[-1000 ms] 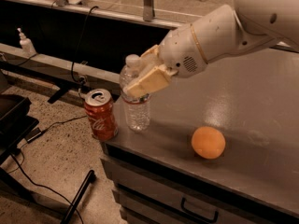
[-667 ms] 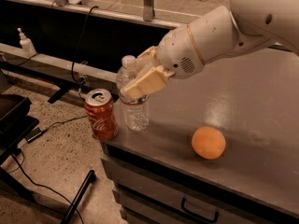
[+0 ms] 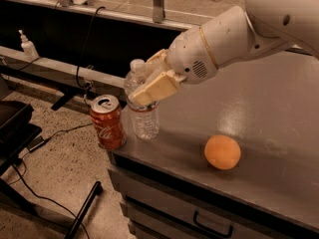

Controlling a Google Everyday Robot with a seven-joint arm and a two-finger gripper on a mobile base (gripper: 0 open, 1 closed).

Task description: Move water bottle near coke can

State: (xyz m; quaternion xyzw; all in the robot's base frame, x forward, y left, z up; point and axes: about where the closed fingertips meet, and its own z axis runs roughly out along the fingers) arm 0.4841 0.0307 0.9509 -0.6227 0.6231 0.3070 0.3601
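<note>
The arm hasn't shifted, but the pincer (image 3: 142, 81) is opening around the water bottle (image 3: 145, 121), which stands at the table's (image 3: 279, 98) front-left corner just beside the coke can (image 3: 107, 123). Only finishing the release seems left.

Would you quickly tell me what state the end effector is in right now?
End effector: opening around the upper part of the water bottle, which stands at the counter edge beside the coke can.
</note>
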